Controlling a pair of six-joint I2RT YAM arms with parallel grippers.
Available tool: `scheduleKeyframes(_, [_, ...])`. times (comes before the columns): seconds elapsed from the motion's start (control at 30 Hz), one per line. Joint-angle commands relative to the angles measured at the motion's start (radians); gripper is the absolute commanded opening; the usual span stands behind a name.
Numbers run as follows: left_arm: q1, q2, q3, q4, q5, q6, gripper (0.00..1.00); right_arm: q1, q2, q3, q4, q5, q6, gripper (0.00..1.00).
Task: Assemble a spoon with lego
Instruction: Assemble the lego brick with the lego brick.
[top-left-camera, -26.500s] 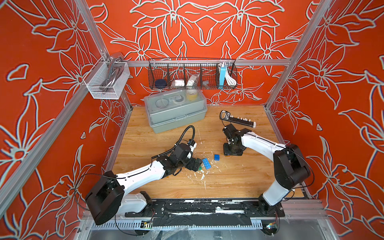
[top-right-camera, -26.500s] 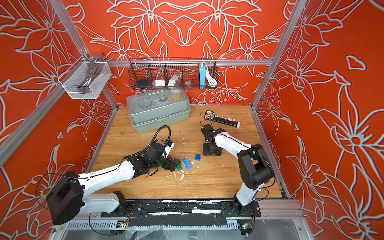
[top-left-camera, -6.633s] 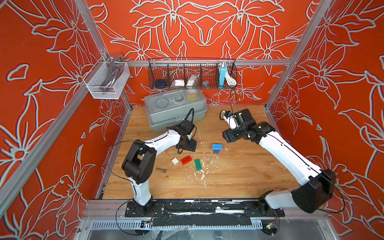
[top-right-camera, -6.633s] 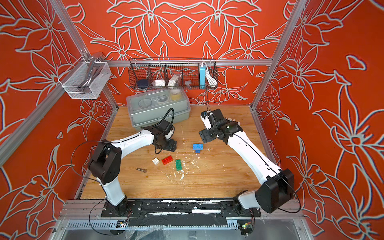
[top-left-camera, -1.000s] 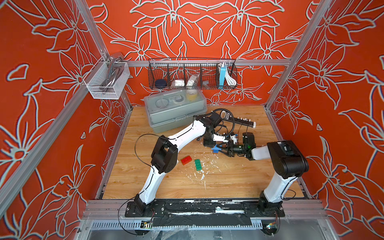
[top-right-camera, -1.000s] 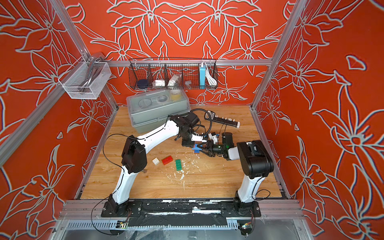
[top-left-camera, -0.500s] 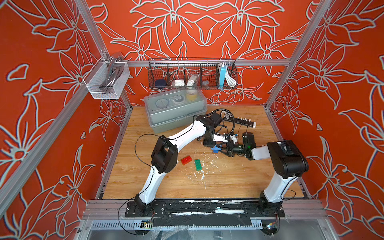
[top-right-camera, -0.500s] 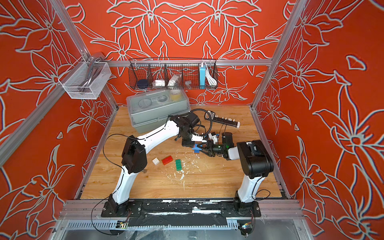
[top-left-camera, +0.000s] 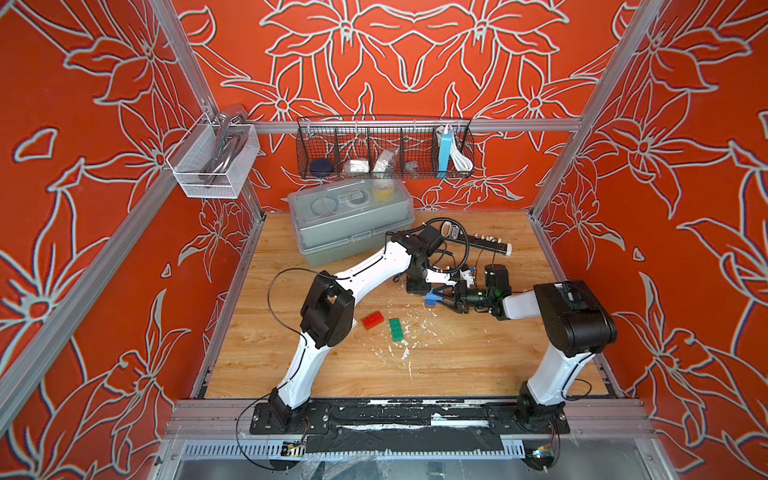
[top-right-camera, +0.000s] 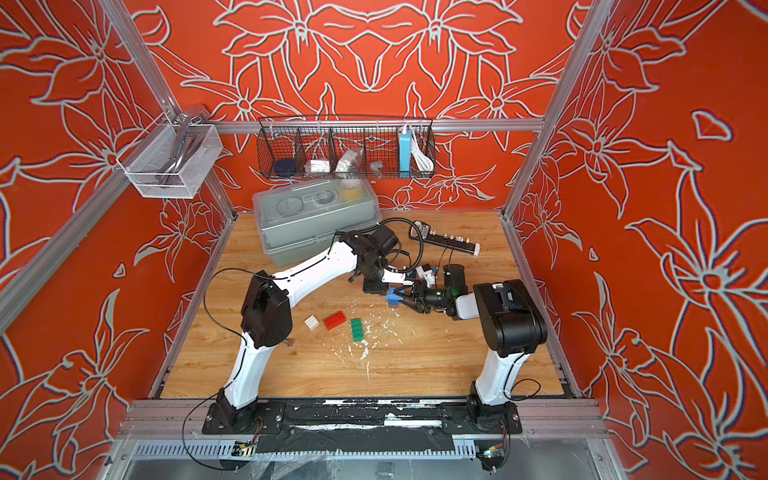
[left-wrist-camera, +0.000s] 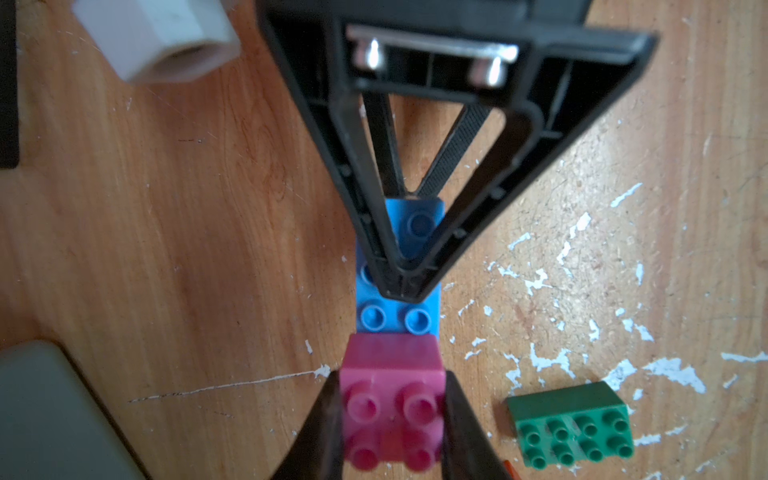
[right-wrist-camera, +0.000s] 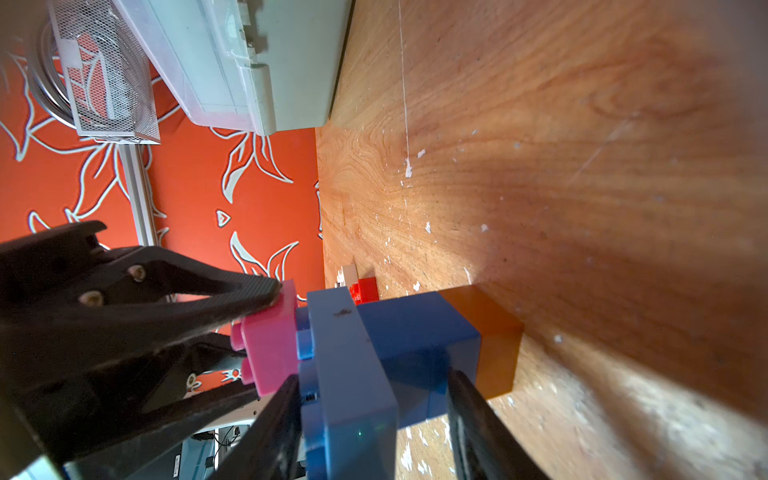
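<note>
Wooden tabletop (top-left-camera: 457, 365), pink brick (left-wrist-camera: 392, 411) clamped in left hand (left-wrist-camera: 390, 376)

Wooden table (top-left-camera: 457, 365), red brick (top-left-camera: 372, 320), green brick (top-left-camera: 395, 329)

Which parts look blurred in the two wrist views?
Left wrist view: the pink brick is soft, the green brick sharp. Right wrist view: the wooden table blurs near the camera and lies partly in shadow; the brown brick's edges are clear.
</note>
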Motion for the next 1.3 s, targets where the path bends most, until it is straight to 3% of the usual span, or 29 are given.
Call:
scheduleKeyframes(0.0, [0.009,-0.039,-0.019,-0.006,0.019,0.021,0.00,0.011,0.029,0.011,-0.040,0.004,-0.027,0.56])
scheduleKeyframes(0.77, [0.013,0.008,-0.022,-0.017,-0.011,0.020,0.00,0.012,0.037,0.016,-0.059,0.003,-0.038,0.56])
scheduleKeyframes(1.17, [0.035,-0.016,-0.013,-0.024,0.063,-0.006,0.00,0.011,0.045,0.016,-0.063,0.001,-0.046,0.55])
scheduleKeyframes(1.27, [0.035,-0.012,-0.016,-0.023,0.033,0.001,0.00,0.012,0.047,0.016,-0.065,0.001,-0.047,0.55])
